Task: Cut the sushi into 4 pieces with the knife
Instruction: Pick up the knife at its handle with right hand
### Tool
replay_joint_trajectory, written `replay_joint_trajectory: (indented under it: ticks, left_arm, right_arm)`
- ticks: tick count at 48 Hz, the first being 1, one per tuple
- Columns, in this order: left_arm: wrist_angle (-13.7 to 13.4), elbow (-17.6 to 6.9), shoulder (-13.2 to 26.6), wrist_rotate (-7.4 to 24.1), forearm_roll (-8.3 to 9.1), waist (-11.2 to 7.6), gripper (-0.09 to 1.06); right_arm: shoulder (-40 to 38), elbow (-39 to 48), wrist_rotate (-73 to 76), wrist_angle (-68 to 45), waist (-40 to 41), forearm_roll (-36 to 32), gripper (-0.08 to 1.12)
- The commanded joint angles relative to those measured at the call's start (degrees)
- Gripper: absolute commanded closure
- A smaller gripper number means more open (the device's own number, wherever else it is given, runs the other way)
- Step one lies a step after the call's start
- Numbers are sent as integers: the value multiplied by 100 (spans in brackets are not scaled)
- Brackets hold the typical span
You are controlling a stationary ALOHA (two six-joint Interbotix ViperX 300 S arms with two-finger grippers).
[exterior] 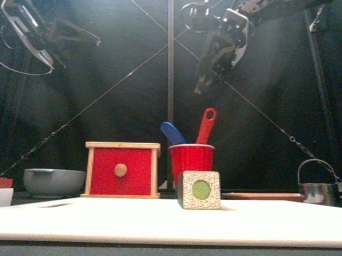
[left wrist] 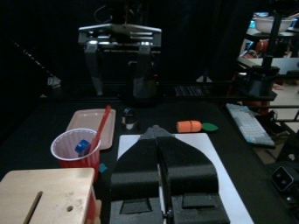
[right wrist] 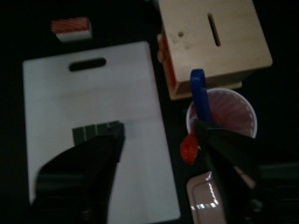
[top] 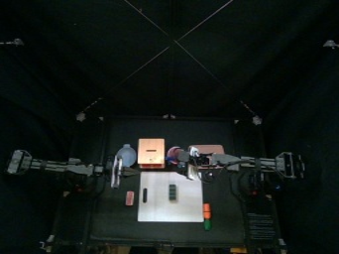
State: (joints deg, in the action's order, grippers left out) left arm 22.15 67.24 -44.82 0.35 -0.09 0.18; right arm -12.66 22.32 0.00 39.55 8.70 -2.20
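The dark green sushi roll (top: 172,190) lies whole on the white cutting board (top: 161,204); the front view shows its end face (exterior: 201,189). Behind the board stands a red cup (exterior: 191,162) holding a blue knife (exterior: 173,133) and a red knife (exterior: 206,124). My right gripper (right wrist: 155,149) is open and empty, high above the board's back edge beside the cup (right wrist: 230,111), with the roll (right wrist: 100,132) below it. My left gripper (left wrist: 159,133) is shut on nothing, off the board's left side. It hides the roll in the left wrist view.
A wooden box with a red drawer front (exterior: 122,170) and a blue-grey bowl (exterior: 54,181) stand at the back left. The pink tray (top: 209,152) lies back right. A metal pot (exterior: 317,190) is at the right. Small toy foods lie left (top: 130,198) and right (top: 208,211) of the board.
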Motion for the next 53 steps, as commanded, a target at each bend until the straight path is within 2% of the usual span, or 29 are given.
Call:
replay_joint_trajectory:
  ticks: [1, 16, 31, 39, 53]
  left_arm:
    - [53, -88, 9, 0, 0, 18, 95]
    - [53, -62, 9, -9, -9, 18, 95]
    - [44, 0, 9, -9, -9, 18, 95]
    - [53, 9, 9, -9, -9, 18, 95]
    - [53, 18, 9, 0, -9, 62, 95]
  right_arm:
    - [272, -483, 0, 624, -9, -352, 3]
    - [1257, -1107, -88, 1608, 0, -1011, 4]
    - [1477, -1160, -246, 1828, 18, -1107, 9]
    - [1538, -1178, -308, 1837, 44, -1116, 26]
    - [1564, -1397, -316, 2092, 123, -1125, 72]
